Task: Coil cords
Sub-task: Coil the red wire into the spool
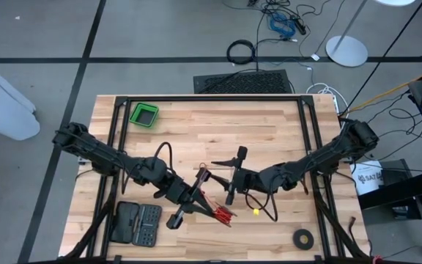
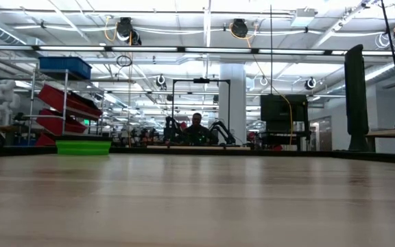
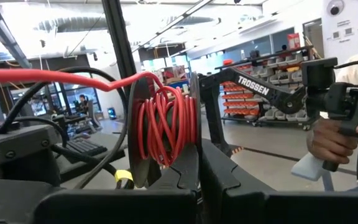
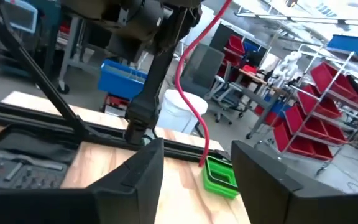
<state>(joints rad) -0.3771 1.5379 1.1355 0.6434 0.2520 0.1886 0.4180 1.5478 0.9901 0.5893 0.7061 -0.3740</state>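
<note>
The cord (image 3: 165,127) is wound in red loops around a spool held by the left gripper (image 1: 194,192), whose fingers are closed on the coil (seen close in the left wrist view), above the middle of the table (image 1: 269,125). A red strand (image 4: 191,93) runs from it toward the right gripper (image 1: 233,176), just beside it, fingers partly open and holding nothing. Bare wood lies open toward the far edge and right of the arms. A green bin (image 1: 144,114) sits at the far left corner, a dark tool case (image 1: 139,224) at the near left, a black tape ring (image 1: 303,237) near the right corner. A black frame rail (image 1: 211,97) borders the far edge.
</note>
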